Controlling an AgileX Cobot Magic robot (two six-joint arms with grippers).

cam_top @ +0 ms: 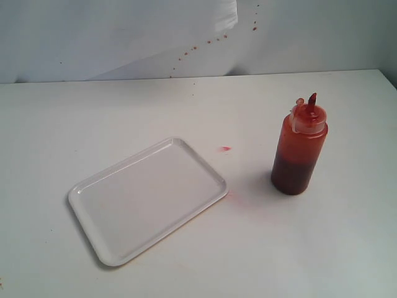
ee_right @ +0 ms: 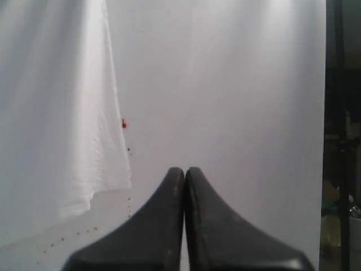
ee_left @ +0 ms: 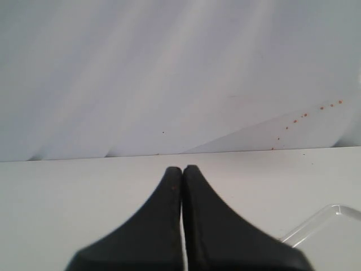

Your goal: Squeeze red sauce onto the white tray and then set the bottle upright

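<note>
We note the white tray (cam_top: 105,214) lying flat on the white table (cam_top: 335,248), left of centre in the exterior view and turned at an angle to the table's edges; its surface reads plain white. The bottle (cam_top: 298,152) stands upright on the table to the right of the tray, well apart from it, nozzle cap on top, its body orange-red with a darker red lower part. Between tray and bottle we mark a small red mark (cam_top: 224,148) on the tabletop, and a faint pinkish stain (cam_top: 234,197) just beside the tray's nearest right corner. Red specks (cam_top: 205,43) dot the white backdrop (cam_top: 93,37) behind the table. Neither arm shows in the exterior view. In the left wrist view the left gripper (ee_left: 182,168) has its black jaws pressed together with nothing between them, held above the table, a corner of the tray at the frame's edge. In the right wrist view the right gripper (ee_right: 184,168) likewise has its jaws pressed together on nothing, facing the backdrop.
</note>
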